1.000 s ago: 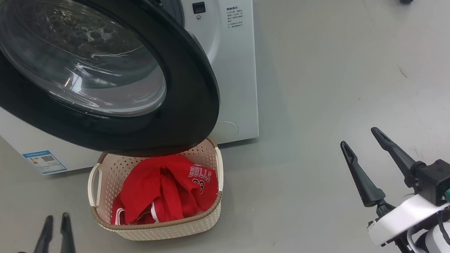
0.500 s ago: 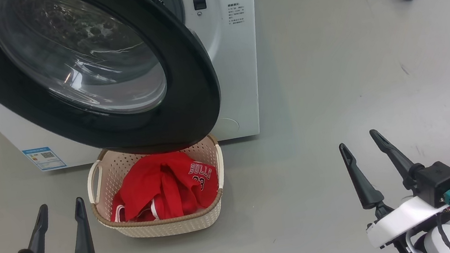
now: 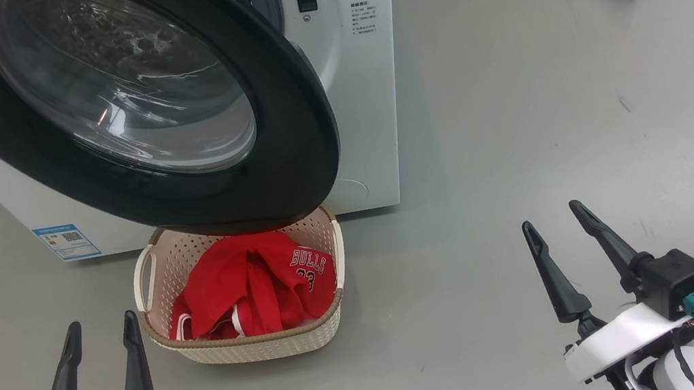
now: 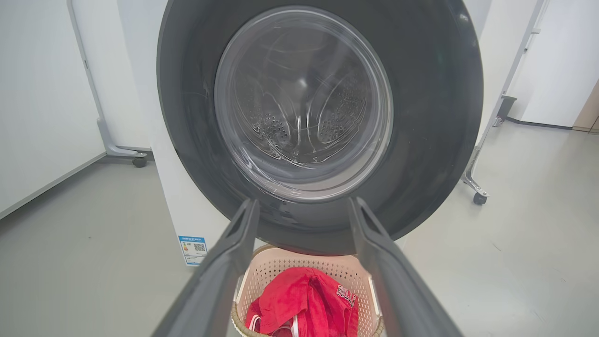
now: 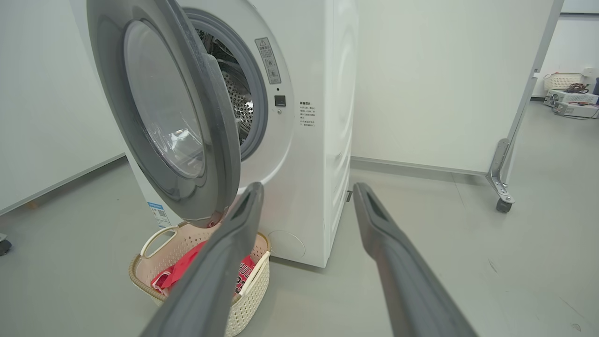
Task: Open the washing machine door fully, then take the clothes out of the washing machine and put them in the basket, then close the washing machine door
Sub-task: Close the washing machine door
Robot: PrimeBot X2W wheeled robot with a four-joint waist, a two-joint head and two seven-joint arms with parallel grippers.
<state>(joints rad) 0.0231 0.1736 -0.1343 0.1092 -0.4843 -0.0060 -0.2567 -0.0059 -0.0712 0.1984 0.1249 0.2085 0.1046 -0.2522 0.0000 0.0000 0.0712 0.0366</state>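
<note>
Head view: the washing machine door, black-rimmed around a glass bowl, stands swung out from the white washing machine across the upper left of the frame, its free edge toward the right. Just under its lower rim, the basket sits on the grey floor and holds the red clothes, "BULLS" lettering showing. My left tool is at the lower left, spread wide and empty, just beside the basket's left end. My right tool is at the lower right, also spread and empty, well apart from the basket and door. Left wrist view: the door's outer face lies squarely ahead and above, framed between my parted fingers, with the basket below it. Right wrist view: the door shows obliquely at the upper left, and the part of the steel drum seen behind it is bare. I judge that only closing the door remains, and the left tool is nearer, facing the door straight on.
</note>
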